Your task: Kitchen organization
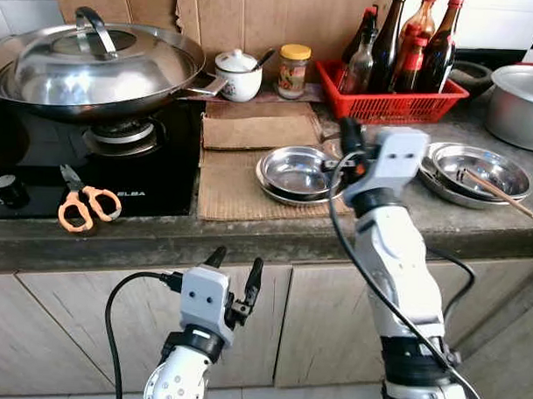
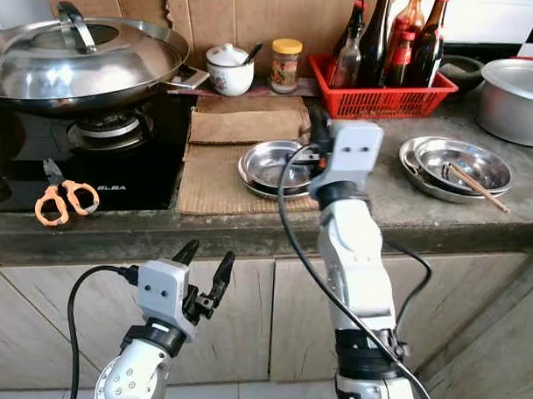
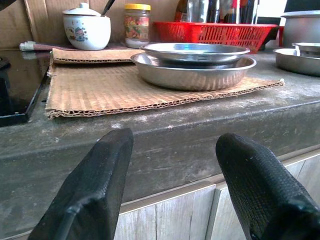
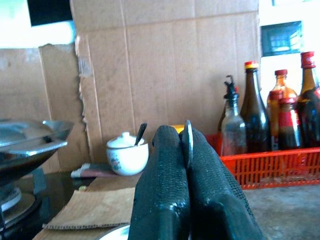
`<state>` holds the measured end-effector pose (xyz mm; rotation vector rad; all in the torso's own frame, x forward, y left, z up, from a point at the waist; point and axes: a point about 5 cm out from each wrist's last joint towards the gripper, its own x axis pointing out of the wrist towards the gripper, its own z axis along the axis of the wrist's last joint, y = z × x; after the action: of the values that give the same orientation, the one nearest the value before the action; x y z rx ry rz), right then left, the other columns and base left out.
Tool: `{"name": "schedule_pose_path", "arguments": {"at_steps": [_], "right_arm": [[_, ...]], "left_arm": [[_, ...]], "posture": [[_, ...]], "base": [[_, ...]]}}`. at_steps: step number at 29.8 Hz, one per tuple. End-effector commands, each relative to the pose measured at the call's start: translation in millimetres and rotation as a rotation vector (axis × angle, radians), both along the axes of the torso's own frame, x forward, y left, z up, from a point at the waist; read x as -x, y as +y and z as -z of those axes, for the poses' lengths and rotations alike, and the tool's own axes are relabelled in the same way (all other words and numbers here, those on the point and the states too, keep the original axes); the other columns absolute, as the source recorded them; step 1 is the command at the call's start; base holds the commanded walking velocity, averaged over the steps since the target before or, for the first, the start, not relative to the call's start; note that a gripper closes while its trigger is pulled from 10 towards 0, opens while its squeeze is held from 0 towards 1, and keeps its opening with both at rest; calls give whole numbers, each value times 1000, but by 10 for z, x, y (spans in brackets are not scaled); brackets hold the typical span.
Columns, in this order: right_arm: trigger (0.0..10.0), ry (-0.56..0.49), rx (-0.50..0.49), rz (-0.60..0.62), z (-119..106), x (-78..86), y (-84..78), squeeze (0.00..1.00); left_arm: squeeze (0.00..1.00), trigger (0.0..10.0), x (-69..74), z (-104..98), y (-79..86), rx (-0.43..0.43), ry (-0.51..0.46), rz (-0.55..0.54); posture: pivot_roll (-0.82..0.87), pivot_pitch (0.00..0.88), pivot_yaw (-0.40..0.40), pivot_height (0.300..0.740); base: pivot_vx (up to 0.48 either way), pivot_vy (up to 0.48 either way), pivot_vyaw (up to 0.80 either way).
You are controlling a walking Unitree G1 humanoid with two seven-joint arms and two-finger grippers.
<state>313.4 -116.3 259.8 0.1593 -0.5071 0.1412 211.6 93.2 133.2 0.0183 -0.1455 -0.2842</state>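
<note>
While its 2 black fingers are closed together, the right gripper (image 1: 349, 148) sits above the stacked steel dishes (image 1: 295, 172) on the brown corrugated cardboard mat (image 1: 235, 185). The left gripper (image 1: 235, 267) hangs just in front of the grey stone counter edge (image 1: 247, 243), jaws wide, holding nothing.

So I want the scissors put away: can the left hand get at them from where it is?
Probably not yet: the left hand, open, sits in front of the counter edge, while the scissors lie over on the stovetop.
</note>
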Motion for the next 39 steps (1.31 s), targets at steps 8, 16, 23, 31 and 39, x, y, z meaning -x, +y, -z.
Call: {"name": "schedule_pose_path", "arguments": {"at_steps": [8,16,23,31,39], "right_arm": [[0,2,-23,10,-52,61,-42,0],[0,13,-17,14,-32,52,-52,0],[0,28,-7,21,-5,63,-69,0],[0,57,44,29,102,87,-75,0],[10000,225,142,24,624,240,-108,0]], "left_arm": [[0,10000,-12,42,-11,-3,24,6],[0,10000,-9,51,-13,-6,27,7],[0,10000,-1,57,-18,-9,28,11],[0,10000,5,66,-27,-11,31,17],[0,10000,12,74,-37,-11,35,22]], "posture": [[48,40,-27,740],[46,39,-26,740],[44,34,-25,740],[42,33,-24,740],[38,35,-23,740]], "base": [[-201,0,0],[-304,0,0],[-305,0,0],[-305,0,0],[-300,0,0]]}}
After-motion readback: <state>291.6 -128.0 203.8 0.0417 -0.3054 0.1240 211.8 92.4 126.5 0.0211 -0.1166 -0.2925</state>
